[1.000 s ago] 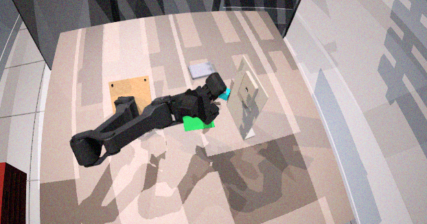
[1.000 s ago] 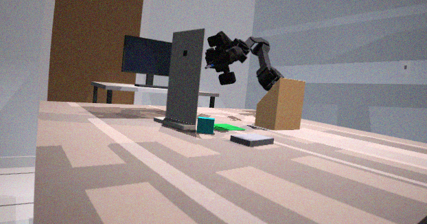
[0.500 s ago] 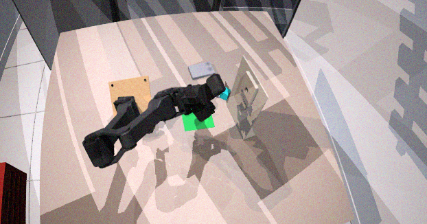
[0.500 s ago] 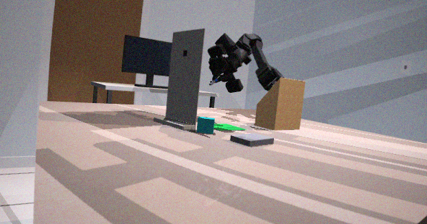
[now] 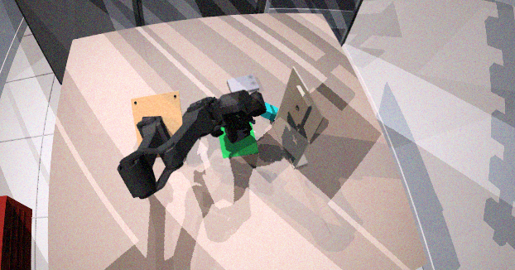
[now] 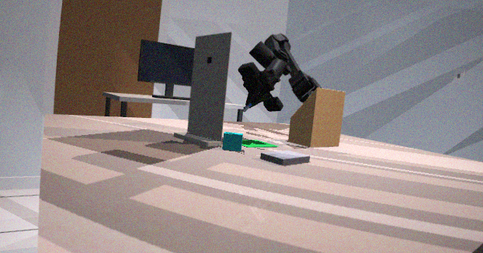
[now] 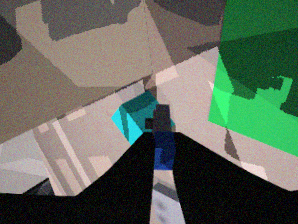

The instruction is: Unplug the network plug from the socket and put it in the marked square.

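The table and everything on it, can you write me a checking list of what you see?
Surface: tan table, striped with shadows.
Job's things: blue plug out of the socket, above the table; upright panel; green marked square holds nothing yet.
Clutter: teal block, flat grey slab.
Grippers: gripper shut on the plug, pointing down near the square.
Cables: nothing seen.
Surroundings: tan arm pedestal, monitor on a desk behind.
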Robot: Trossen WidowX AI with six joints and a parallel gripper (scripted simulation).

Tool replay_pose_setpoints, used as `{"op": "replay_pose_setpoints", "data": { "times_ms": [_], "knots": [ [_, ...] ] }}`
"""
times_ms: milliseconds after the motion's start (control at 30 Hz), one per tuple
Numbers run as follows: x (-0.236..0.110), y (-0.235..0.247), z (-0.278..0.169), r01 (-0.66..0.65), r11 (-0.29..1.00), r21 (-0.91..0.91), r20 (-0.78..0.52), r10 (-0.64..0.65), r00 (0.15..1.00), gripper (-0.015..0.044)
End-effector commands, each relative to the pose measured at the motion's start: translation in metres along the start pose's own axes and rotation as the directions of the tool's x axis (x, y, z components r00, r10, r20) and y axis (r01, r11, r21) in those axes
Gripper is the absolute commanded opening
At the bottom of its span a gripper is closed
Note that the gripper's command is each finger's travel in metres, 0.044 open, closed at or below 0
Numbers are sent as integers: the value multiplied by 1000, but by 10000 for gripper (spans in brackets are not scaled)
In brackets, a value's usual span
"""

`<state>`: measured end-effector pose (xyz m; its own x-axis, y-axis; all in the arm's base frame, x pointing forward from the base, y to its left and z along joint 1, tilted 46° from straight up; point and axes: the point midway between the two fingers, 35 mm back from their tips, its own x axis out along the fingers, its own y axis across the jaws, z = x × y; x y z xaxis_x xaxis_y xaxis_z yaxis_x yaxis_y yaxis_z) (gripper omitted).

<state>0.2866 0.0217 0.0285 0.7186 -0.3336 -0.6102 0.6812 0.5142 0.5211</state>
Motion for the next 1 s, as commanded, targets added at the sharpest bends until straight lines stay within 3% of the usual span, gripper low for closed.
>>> {"op": "replay_pose_setpoints", "data": {
  "times_ms": [0,467,967],
  "knots": [
    [3,-11,-2,35,999,7,42,-35,998,0],
    [7,-42,-3,123,992,23,205,-125,971,0],
    [16,-49,-3,127,992,25,203,-130,970,0]
  ]
}}
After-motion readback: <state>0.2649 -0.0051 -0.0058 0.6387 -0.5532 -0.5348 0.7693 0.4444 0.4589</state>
